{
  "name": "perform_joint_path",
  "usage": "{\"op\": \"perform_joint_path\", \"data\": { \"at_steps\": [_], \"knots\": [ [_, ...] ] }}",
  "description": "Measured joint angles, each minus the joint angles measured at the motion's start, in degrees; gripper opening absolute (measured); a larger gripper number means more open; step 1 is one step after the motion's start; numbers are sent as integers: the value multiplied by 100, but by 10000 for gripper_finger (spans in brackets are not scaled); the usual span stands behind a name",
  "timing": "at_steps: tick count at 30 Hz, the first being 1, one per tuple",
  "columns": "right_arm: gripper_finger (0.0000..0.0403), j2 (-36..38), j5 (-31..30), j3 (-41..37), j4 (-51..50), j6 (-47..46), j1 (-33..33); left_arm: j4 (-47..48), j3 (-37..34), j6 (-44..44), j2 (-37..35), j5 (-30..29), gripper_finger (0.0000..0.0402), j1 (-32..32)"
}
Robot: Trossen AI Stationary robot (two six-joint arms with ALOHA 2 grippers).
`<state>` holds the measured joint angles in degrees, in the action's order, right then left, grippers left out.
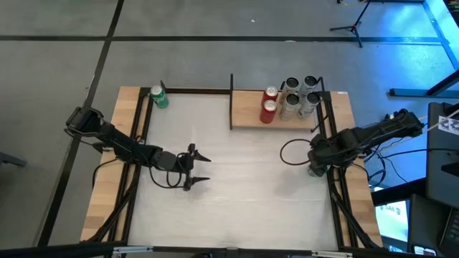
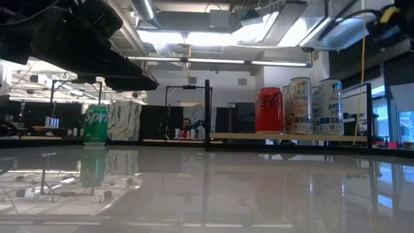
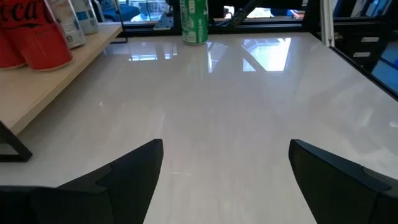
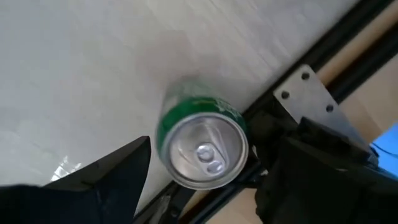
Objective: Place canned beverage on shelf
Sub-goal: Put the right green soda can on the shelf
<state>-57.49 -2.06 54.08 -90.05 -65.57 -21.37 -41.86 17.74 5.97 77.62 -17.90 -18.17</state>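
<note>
A green can [image 4: 202, 149] stands upright on the white tabletop at its right edge, beside the black frame rail; it also shows in the left wrist view [image 3: 194, 22]. My right gripper [image 4: 211, 149] hangs over it, pointing down, open, with a finger on either side of the can's top and not touching it. It also shows in the high view [image 1: 315, 168]. The shelf [image 1: 247, 122], a pale board at the far right, carries two red cans [image 1: 269, 104] and several silver cans [image 1: 301, 97]. My left gripper [image 1: 203, 168] is open and empty over the table's middle.
A second green can [image 1: 159, 97] stands at the table's far left corner and also shows in the low view [image 2: 95, 124]. A black cable loop [image 1: 294, 152] hangs over the table at my right gripper. Black frame rails [image 1: 331, 143] run along the table's sides.
</note>
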Motion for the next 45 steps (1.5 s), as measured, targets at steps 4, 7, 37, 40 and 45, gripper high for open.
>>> {"op": "perform_joint_path", "data": {
  "at_steps": [4, 7, 37, 40, 45],
  "knots": [
    [346, -11, -29, -190, 22, 27, 0, -20, 0, -10, 0, -130, 338, 0],
    [346, -13, 8, -234, 51, 29, 0, -20, 0, -10, 0, -137, 338, 0],
    [286, -76, 454, -726, 932, 130, 2, -31, 0, -14, 0, -135, 338, 0],
    [261, -72, 412, -718, 931, 137, 2, -31, 0, -14, 0, -135, 338, 0],
    [259, -72, 355, -713, 1167, 62, 2, -31, 0, -14, 0, -135, 338, 0]
  ]
}}
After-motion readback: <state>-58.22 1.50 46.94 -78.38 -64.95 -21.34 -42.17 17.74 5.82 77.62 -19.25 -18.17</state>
